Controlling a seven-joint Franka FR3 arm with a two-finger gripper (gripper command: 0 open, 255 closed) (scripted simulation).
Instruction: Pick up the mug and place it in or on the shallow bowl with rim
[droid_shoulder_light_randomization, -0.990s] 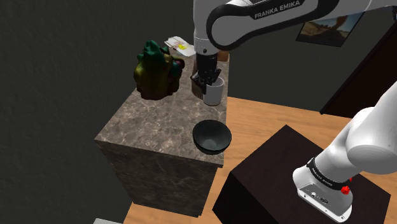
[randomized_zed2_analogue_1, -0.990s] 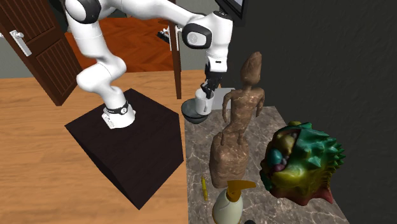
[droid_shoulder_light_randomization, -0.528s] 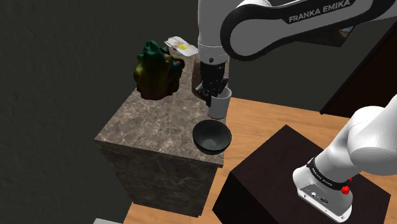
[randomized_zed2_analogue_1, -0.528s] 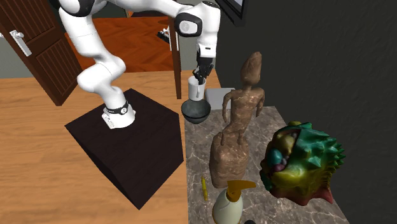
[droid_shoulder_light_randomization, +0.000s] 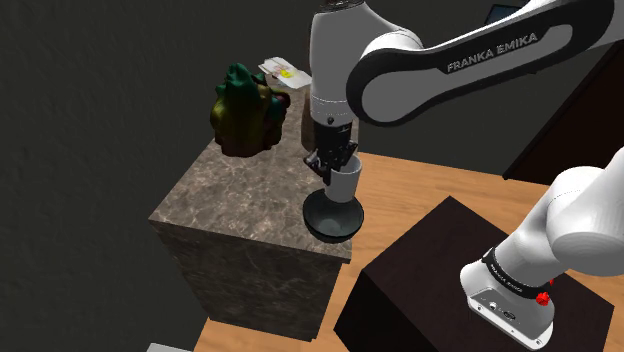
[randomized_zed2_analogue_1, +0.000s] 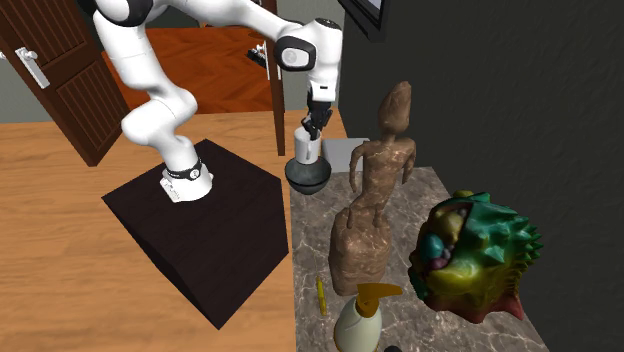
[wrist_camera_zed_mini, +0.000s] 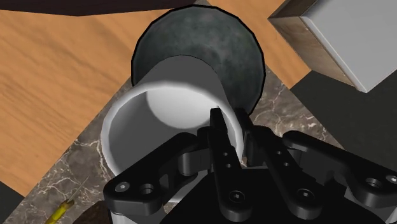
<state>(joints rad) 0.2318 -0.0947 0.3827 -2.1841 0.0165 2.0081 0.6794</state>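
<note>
Mug (droid_shoulder_light_randomization: 343, 183) first: one white mug, upright, hangs from my gripper (droid_shoulder_light_randomization: 333, 165) right over the one dark shallow bowl (droid_shoulder_light_randomization: 315, 215). Its base is down at about the level of the bowl's rim. I cannot tell whether the two touch.

My arm (droid_shoulder_light_randomization: 450, 60) rises from the dark box stand (droid_shoulder_light_randomization: 440, 270) on the wood floor (droid_shoulder_light_randomization: 420, 185). It bends over high and comes straight down at the near edge of the marble-topped counter (droid_shoulder_light_randomization: 230, 190), with the wrist vertical and the fingers pointing down. In the second exterior view the arm (randomized_zed2_analogue_1: 150, 100) climbs from the stand (randomized_zed2_analogue_1: 200, 230), arches across, and drops its hand (randomized_zed2_analogue_1: 313, 128) onto the mug (randomized_zed2_analogue_1: 308, 150) above the bowl (randomized_zed2_analogue_1: 308, 178).

Along my gripper (wrist_camera_zed_mini: 235, 130), my two black fingers (wrist_camera_zed_mini: 219, 127) are nearly closed, pinching the mug's (wrist_camera_zed_mini: 159, 108) wall, one inside the rim and one outside. The bowl (wrist_camera_zed_mini: 235, 51) lies round and dark just beyond the mug's mouth.

On the counter (randomized_zed2_analogue_1: 410, 250) I count one of each, well apart from the bowl:
- a brown statue (randomized_zed2_analogue_1: 372, 195), standing upright
- a spiky, many-coloured creature figure (randomized_zed2_analogue_1: 475, 258)
- a spray bottle with an orange-yellow head at the near end
- a thin yellow pencil-like stick (randomized_zed2_analogue_1: 321, 295), lying flat beside the bottle
</note>
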